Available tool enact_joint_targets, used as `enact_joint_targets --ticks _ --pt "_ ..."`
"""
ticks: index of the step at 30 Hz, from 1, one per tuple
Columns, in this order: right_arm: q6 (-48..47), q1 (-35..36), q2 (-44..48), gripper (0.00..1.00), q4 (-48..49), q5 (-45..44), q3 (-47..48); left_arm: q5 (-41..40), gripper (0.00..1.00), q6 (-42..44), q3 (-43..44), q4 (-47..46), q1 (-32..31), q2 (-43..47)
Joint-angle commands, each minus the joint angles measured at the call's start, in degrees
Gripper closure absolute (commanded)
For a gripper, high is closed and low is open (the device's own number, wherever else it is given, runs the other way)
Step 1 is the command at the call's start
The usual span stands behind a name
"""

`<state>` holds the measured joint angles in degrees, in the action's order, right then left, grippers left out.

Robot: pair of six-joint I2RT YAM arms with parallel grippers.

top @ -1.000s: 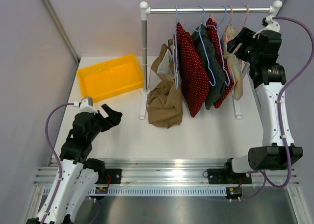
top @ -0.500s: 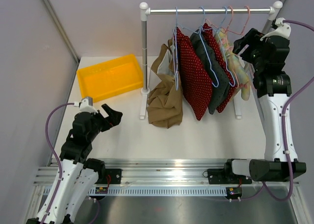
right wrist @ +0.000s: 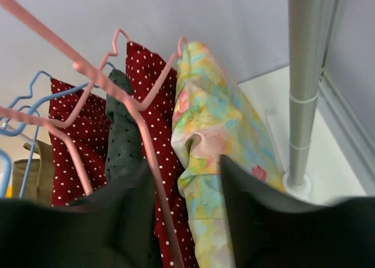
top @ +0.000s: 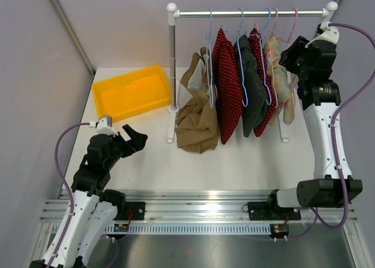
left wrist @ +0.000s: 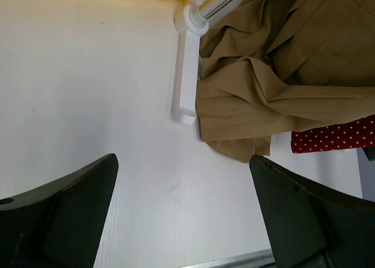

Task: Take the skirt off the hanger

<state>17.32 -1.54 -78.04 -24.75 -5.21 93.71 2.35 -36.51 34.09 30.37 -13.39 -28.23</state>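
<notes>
Hovering the right gripper [top: 295,52] high at the far right end of the rail [top: 252,12], beside the floral skirt [top: 276,74]. Closing its fingers, pinching nothing, with the wire of the pink hanger [right wrist: 94,74] running down between them in the wrist view and the skirt's folds just beyond. Finding that skirt draped on the pink hanger, rightmost on the rail, touching a red skirt [right wrist: 164,139] on its left. Judging it the one to take, going by the gripper's place. Resting the left gripper [top: 136,138] low over the near left of the table [top: 246,162], fingers wide apart and empty, well apart from the rack.

Doing this step well, probably: closing on cloth alone, below the hanger's shoulder, never on the wire; taking a thick fold near the waist against slipping; then drawing down and off slowly, away from the neighbours, watching for the hanger swinging or unhooking, and minding the post [right wrist: 307,86] close on the right.
</notes>
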Motion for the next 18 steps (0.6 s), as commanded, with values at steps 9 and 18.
enact_joint_targets --ticks 9,18 --pt "-0.3 -0.1 -0.7 1.0 -0.1 2.1 3.3 -0.3 0.01 1.4 3.0 -1.4 -1.0 -1.6" --pt "-2.8 -0.1 3.6 1.0 -4.4 1.3 11.7 -6.0 0.01 8.5 30.0 -1.4 -8.6 -19.5"
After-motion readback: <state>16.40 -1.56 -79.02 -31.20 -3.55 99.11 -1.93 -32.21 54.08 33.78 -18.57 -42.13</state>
